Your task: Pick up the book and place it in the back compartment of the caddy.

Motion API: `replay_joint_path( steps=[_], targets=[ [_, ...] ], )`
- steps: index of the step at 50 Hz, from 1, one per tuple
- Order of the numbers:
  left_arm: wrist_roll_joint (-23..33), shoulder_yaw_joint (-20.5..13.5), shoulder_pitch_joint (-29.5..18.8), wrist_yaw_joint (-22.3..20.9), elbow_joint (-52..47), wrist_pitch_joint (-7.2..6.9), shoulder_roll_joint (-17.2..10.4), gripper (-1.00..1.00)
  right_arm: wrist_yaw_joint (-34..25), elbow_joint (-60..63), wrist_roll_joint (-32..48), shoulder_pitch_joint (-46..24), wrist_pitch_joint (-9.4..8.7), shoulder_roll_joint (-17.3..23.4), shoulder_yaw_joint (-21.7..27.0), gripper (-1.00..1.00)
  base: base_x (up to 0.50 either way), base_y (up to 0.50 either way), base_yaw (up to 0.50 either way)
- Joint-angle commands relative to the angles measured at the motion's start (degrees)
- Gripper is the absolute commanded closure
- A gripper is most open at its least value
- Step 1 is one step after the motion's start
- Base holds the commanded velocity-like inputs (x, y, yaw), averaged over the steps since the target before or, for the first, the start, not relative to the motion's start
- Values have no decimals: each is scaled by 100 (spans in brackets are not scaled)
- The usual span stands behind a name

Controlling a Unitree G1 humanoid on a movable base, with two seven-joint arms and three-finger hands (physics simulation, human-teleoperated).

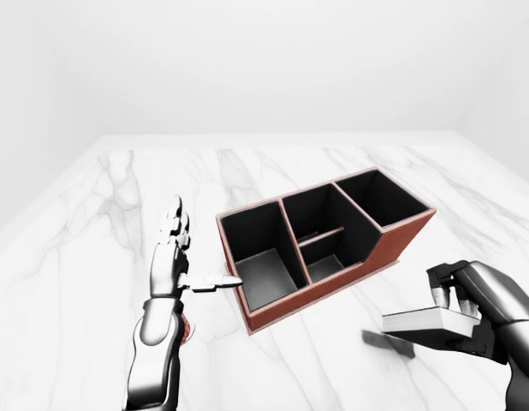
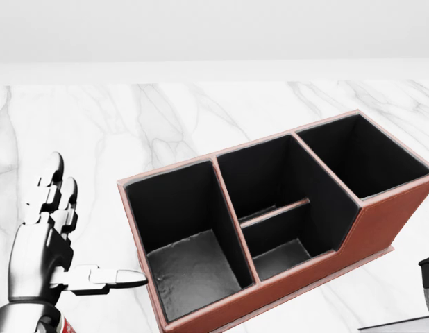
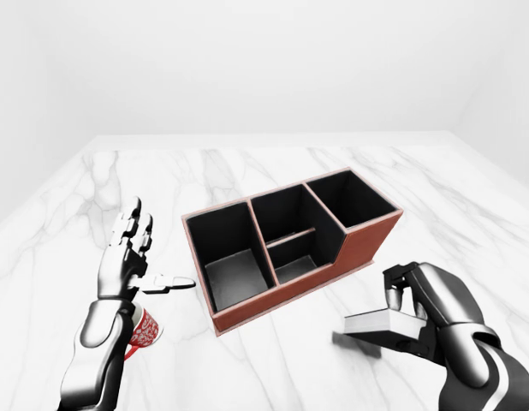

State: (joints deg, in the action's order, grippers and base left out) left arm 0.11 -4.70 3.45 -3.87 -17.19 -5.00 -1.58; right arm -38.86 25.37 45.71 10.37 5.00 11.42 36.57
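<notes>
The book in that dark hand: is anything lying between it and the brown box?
Nothing. In the left-eye view, only bare marble table separates the book, held in the right hand, from the caddy.

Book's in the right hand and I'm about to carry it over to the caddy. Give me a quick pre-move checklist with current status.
1. Book gripped by right hand: ok, fingers closed round it, held flat above the table with its shadow below.
2. Caddy compartments free: ok, all show bare dark floors.
3. Left hand clear of the caddy: ok, open, beside its left end, thumb pointing at it without touching.
4. Mug out of the path: ok, it sits under the left arm, far from the book.
5. Book fits the target compartment: cannot tell.
6. Book level for insertion: not ok, it lies flat and probably needs tilting upright.
</notes>
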Motion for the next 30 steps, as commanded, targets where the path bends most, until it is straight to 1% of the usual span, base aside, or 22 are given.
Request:
replay_joint_path(
  steps=[1, 15, 18, 22, 26, 30],
  targets=[
    [-3, -2, 1, -8, 17, 0, -1, -100, -114, 568, 49, -272, 0, 102, -37, 100, 0, 0, 0],
    [-29, -34, -25, -10, 9, 0, -12, -100, -114, 840, 443, -891, 0, 386, -737, 100, 0, 0, 0],
    [-33, -37, -26, -11, -4, 0, -13, -100, -114, 921, 495, -1000, -76, 411, -877, 100, 0, 0, 0],
    [-34, -40, -29, -10, -24, 0, -13, -100, -114, 938, 608, -1113, -96, 441, -1059, 100, 0, 0, 0],
    [-22, -27, -35, -5, -12, 0, -9, -100, -114, 980, 661, -1242, -166, 455, -1211, 100, 0, 0, 0],
    [-24, -24, -34, -6, -7, 0, -11, -100, -114, 990, 708, -1380, -268, 468, -1356, 100, 0, 0, 0]
  ],
)
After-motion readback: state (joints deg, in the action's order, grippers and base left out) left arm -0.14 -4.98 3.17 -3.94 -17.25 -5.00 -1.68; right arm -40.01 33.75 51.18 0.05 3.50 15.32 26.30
